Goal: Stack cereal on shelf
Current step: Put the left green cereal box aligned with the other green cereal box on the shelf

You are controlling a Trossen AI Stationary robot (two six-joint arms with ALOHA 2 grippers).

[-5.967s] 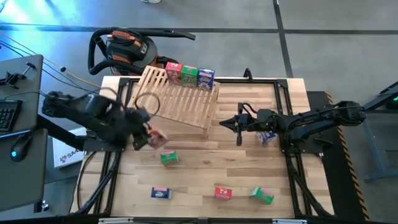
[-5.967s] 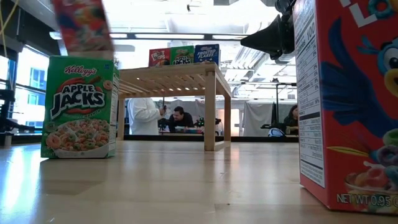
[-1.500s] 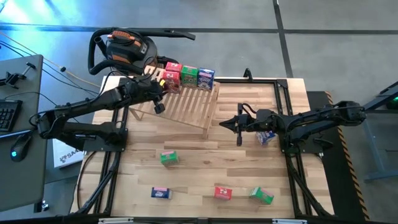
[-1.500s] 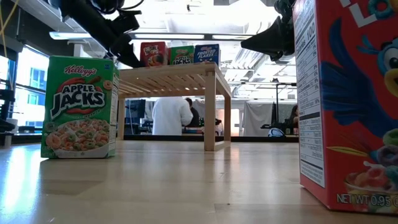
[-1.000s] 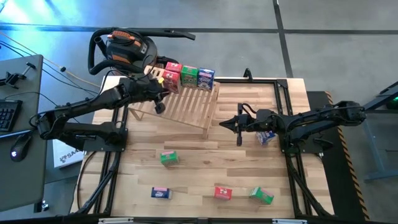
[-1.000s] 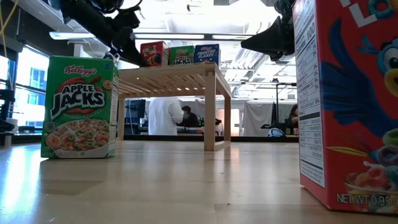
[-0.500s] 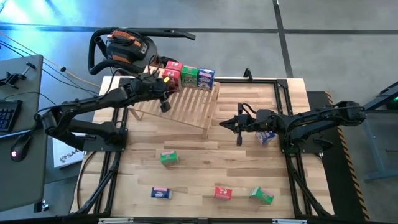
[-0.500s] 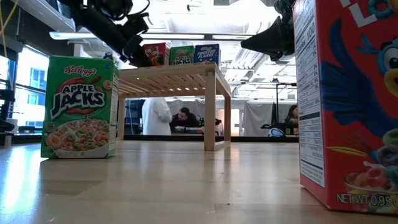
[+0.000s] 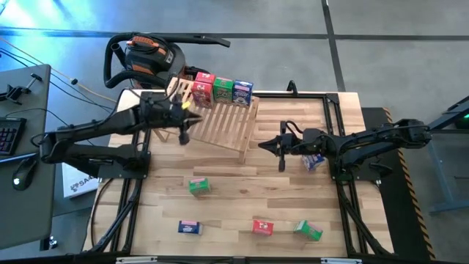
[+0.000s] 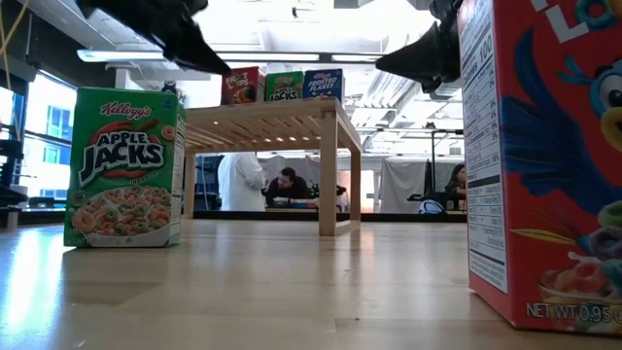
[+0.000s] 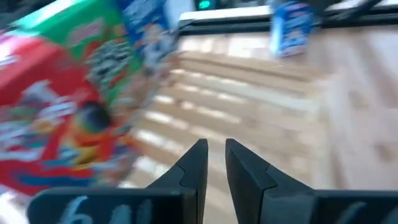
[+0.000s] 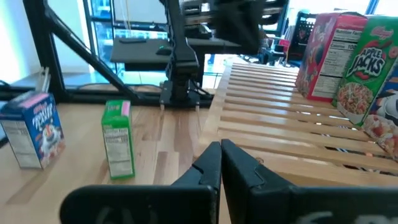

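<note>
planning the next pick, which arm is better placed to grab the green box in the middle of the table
Left, probably. The left gripper is empty above the shelf edge, nearer the green box. The right gripper idles farther off, shut.

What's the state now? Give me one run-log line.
left hand: empty, over shelf | right hand: shut, mid-table | three cereal boxes: upright along shelf's far edge, a fourth in front of the red one
</note>
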